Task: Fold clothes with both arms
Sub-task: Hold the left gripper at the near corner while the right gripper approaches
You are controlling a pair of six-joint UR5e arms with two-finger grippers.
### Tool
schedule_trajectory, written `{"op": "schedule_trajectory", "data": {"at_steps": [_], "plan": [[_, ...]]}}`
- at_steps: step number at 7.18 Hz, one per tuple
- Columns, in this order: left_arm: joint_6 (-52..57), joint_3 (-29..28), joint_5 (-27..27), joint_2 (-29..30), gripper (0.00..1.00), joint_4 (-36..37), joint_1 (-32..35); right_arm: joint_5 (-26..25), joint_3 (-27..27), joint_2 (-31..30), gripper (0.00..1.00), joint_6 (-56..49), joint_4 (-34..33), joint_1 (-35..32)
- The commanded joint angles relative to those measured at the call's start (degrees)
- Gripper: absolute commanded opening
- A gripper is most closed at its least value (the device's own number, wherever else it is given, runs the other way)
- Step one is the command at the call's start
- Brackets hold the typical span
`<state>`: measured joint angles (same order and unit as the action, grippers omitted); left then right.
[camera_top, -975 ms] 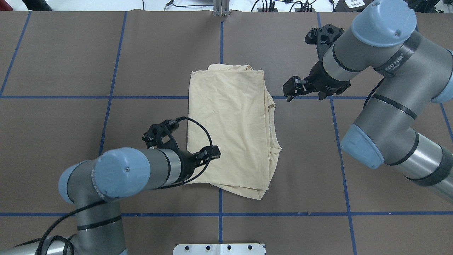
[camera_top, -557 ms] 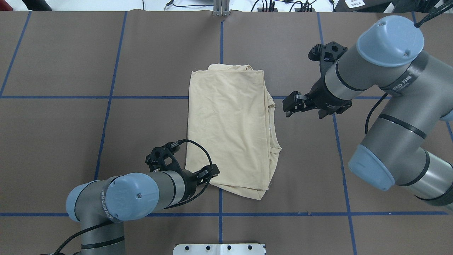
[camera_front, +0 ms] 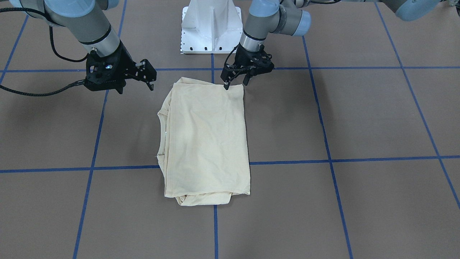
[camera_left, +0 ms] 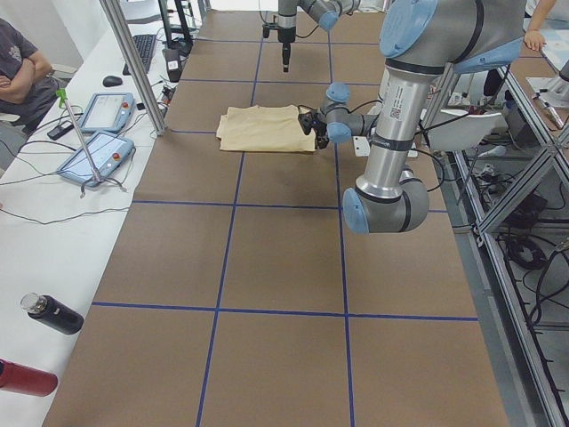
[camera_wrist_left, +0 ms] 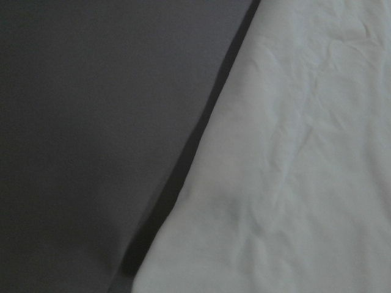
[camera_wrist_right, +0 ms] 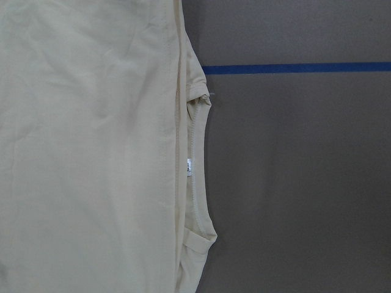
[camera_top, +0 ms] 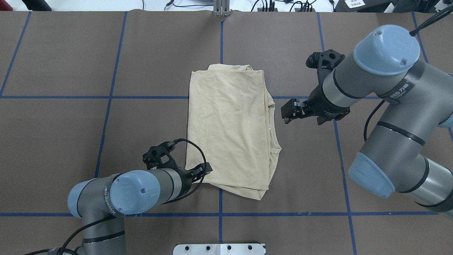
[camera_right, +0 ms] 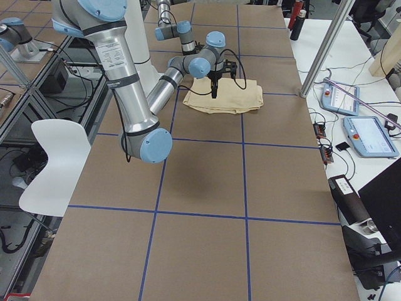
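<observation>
The left tool (camera_top: 207,168) sits low at the near left corner of the shirt (camera_top: 230,131). Its two fingers are spread apart with nothing between them, likely so it can pinch that corner. The shirt lies folded into a long shape in the middle of the brown bench (camera_top: 70,53), with its neck side turned to the right. The right tool (camera_top: 286,114) hangs just beside that neck side without touching it. It is open and empty too, maybe ready to grab there for the next fold.
</observation>
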<state>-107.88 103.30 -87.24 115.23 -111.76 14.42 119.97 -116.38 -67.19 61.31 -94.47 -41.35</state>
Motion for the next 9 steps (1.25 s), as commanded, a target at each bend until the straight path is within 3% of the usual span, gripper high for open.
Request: {"op": "schedule_trajectory", "data": {"at_steps": [1, 3, 5, 6, 9], "plan": [[0.30, -0.47, -0.04, -0.01, 0.93, 0.93, 0.43, 0.00, 0.02, -0.04, 1.00, -0.05, -0.02, 0.13], [0.30, -0.64, -0.12, 0.08, 0.93, 1.01, -0.01, 0.00, 0.02, -0.13, 1.00, -0.05, 0.07, 0.04], [0.30, -1.52, -0.12, 0.60, 0.85, 1.01, -0.19, 0.00, 0.02, -0.13, 1.00, -0.05, -0.02, 0.04], [0.30, -1.52, -0.12, 0.61, 0.78, 1.01, -0.19, 0.00, 0.10, -0.13, 1.00, -0.05, 0.07, 0.04], [0.39, -0.91, -0.21, 0.78, 0.42, 1.01, -0.19, 0.09, 0.10, -0.39, 1.00, -0.13, -0.02, 0.04]]}}
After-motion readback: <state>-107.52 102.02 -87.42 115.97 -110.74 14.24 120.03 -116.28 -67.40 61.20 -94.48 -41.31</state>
